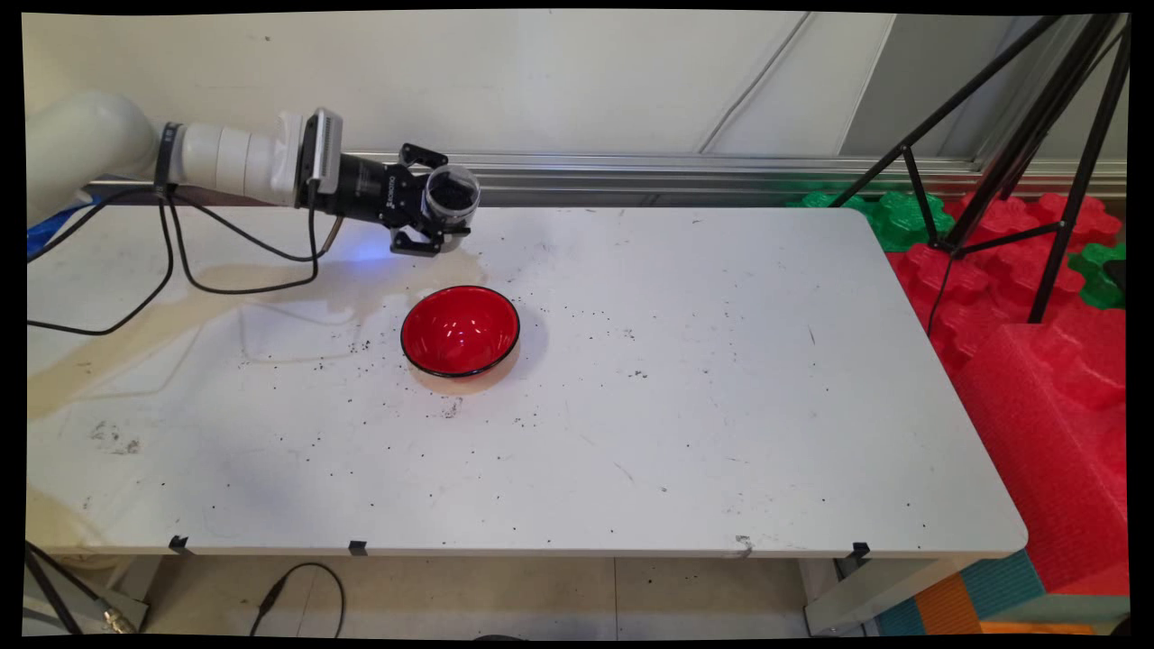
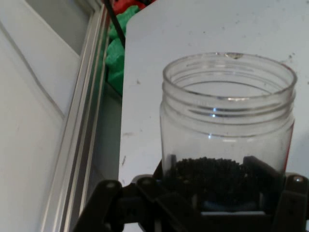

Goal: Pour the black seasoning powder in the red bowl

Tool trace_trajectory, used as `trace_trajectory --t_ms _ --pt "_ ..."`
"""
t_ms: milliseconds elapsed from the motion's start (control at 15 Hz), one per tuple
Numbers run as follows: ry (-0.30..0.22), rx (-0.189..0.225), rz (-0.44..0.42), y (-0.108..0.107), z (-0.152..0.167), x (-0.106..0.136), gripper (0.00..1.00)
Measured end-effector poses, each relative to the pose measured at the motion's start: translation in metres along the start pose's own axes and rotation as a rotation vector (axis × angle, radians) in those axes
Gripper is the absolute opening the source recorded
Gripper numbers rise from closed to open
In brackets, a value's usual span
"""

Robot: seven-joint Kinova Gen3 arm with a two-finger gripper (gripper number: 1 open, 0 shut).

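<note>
Fingers (image 1: 431, 214) clamped low on clear jar (image 1: 451, 193) of dark granules; I judge it light, rigid, slick. Red bowl (image 1: 460, 330) below.

The claw (image 2: 224, 193) gripped a clear open jar (image 2: 228, 125) holding dark granules (image 2: 212, 171) at its bottom, with the white surface (image 2: 193, 29) behind it and green blocks (image 2: 115, 53) beyond.

Only a red bowl (image 1: 460, 330) stands on the table (image 1: 721, 406), left of centre; tripod legs (image 1: 1019, 144) crowd the far right corner.
</note>
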Motion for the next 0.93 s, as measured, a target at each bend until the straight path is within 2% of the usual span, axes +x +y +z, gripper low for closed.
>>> trace_trajectory --t_ms 933 --pt "-0.053 -0.001 0.285 0.021 -0.006 0.005 0.00"
